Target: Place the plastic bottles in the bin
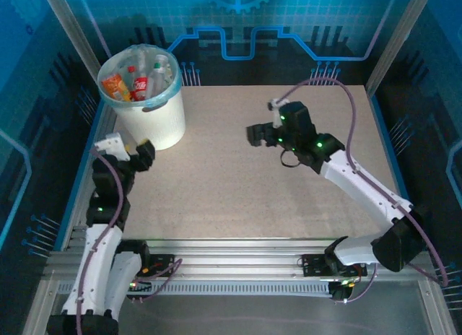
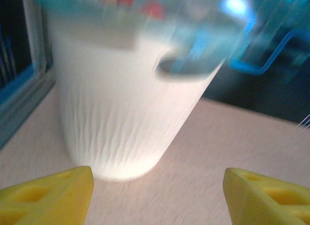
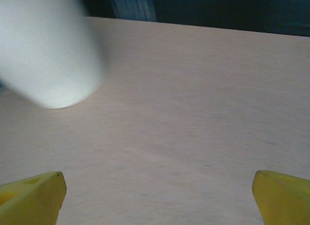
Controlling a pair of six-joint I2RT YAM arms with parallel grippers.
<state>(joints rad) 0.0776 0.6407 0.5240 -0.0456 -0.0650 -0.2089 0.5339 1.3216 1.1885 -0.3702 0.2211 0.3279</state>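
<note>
The white bin with its pale blue-green bag folded over the rim stands at the table's far left. Several plastic bottles lie inside it, with red, orange and white labels. My left gripper hovers just in front of the bin, open and holding nothing; in the left wrist view the bin looms close and blurred between the yellow fingertips. My right gripper is open over the middle of the table, pointing left. The bin appears at the upper left of the right wrist view, and the fingertips are far apart.
The tan tabletop runs bare from the bin to the right edge. Metal frame posts and blue-lit panels enclose the back and sides. An aluminium rail carrying the arm bases lines the near edge.
</note>
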